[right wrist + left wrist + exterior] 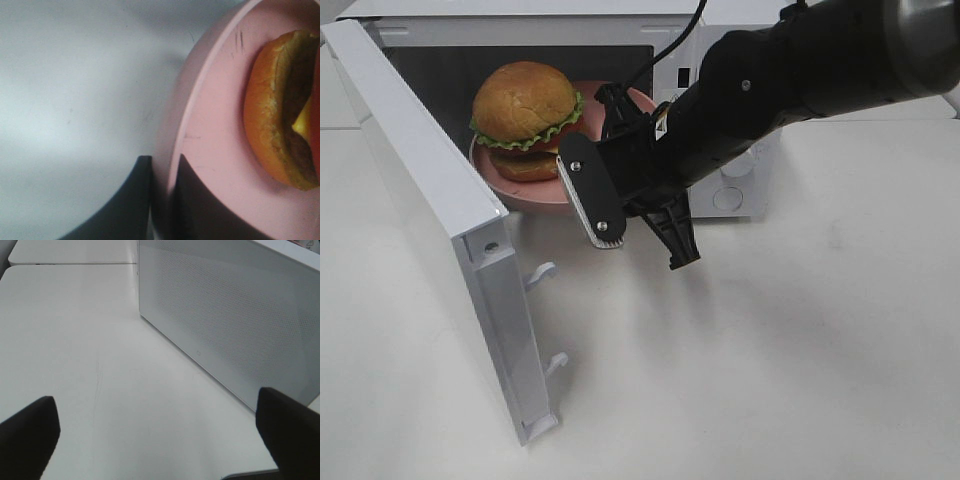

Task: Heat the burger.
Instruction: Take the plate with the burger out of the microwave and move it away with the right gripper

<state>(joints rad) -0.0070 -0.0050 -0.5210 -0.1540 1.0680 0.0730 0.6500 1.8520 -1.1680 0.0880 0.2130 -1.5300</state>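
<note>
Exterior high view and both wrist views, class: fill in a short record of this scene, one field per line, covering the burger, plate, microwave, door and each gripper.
burger: sits on the pink plate, bun on top
pink plate: partly inside the microwave opening, rim pinched by the right gripper
microwave: white, on the table, cavity open
door: swung wide open
right gripper: shut on the plate's rim, one finger on each side of it
left gripper: open, holding nothing, beside the microwave's open door
table: white
</note>
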